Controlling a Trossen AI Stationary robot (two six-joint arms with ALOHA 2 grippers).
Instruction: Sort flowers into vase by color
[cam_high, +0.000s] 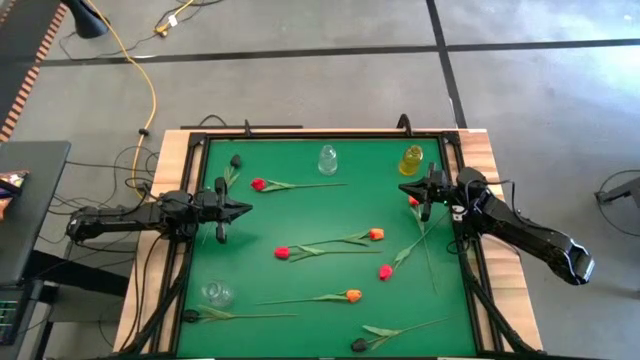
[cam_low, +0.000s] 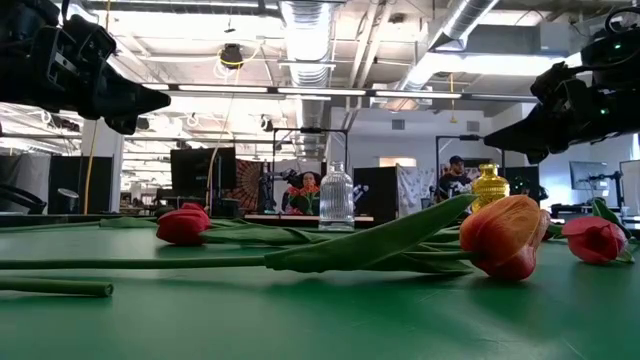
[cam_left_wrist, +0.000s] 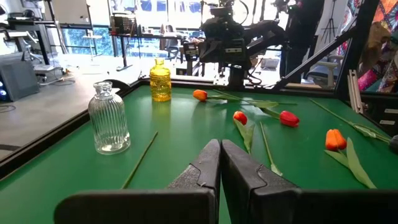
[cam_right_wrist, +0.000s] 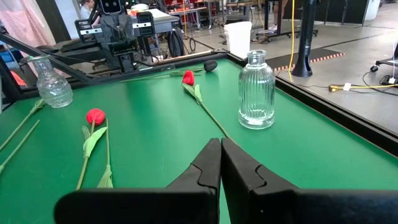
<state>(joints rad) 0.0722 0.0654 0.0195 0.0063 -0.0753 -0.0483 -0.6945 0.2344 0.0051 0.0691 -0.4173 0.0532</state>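
Note:
Several artificial tulips lie flat on the green table (cam_high: 300, 325). They include a red one (cam_high: 258, 184) at the far left, a red one (cam_high: 282, 252) and an orange one (cam_high: 376, 234) in the middle, an orange one (cam_high: 353, 296) nearer, and dark ones (cam_high: 236, 160) (cam_high: 190, 316) (cam_high: 358, 345). My left gripper (cam_high: 245, 210) is shut and empty above the table's left side; it also shows in the left wrist view (cam_left_wrist: 220, 155). My right gripper (cam_high: 403, 187) is shut and empty at the far right, above an orange tulip head (cam_high: 413, 201); it also shows in the right wrist view (cam_right_wrist: 220, 152).
A clear ribbed vase (cam_high: 327, 158) and a yellow vase (cam_high: 411, 159) stand at the far edge. Another clear vase (cam_high: 216, 293) stands at the near left. A black frame (cam_high: 200, 140) rims the table. People show in the room beyond.

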